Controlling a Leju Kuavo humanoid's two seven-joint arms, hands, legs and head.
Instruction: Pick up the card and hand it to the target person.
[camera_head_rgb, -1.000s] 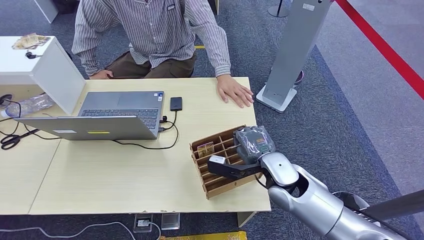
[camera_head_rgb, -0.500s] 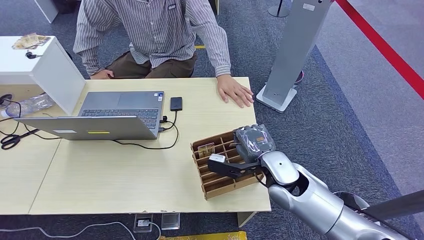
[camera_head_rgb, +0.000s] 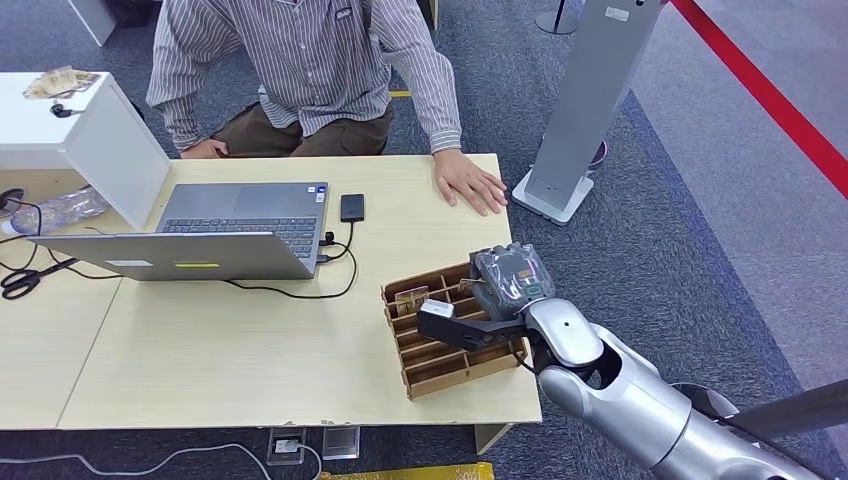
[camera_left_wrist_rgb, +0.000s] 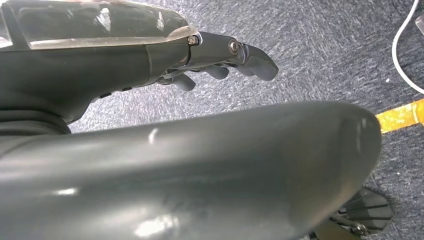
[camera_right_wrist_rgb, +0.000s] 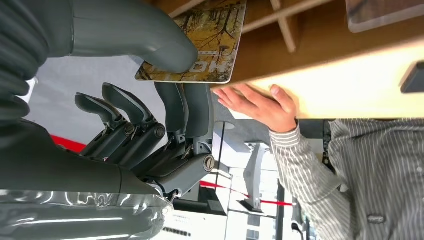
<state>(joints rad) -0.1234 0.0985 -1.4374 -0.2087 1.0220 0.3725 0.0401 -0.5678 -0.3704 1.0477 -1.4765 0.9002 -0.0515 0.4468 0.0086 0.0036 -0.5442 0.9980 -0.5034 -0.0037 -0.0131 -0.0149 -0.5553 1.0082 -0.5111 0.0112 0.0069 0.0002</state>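
The card (camera_right_wrist_rgb: 200, 42) stands in a slot of the rack (camera_head_rgb: 440, 365). Our right hand (camera_right_wrist_rgb: 165, 95) pinches its free edge between the thumb and fingers. We judge it light, thin, stiff and a little slippery, so we should hold it flat on both faces, not bend it. The person's hand (camera_head_rgb: 468, 184) rests on the table (camera_head_rgb: 250, 340), apart from the rack. Our left hand (camera_left_wrist_rgb: 220, 60) hangs holding nothing, fingers loosely curled.

The right arm (camera_head_rgb: 640, 400) is a smooth silver shell with a rounded wrist joint. The right hand (camera_head_rgb: 500, 290) has a grey ribbed cover, a thick grey thumb (camera_right_wrist_rgb: 145, 35) and darker fingers (camera_right_wrist_rgb: 192, 112) with screw heads at their bases. The left hand (camera_left_wrist_rgb: 220, 60) has dark fingers on a glossy dark shell.
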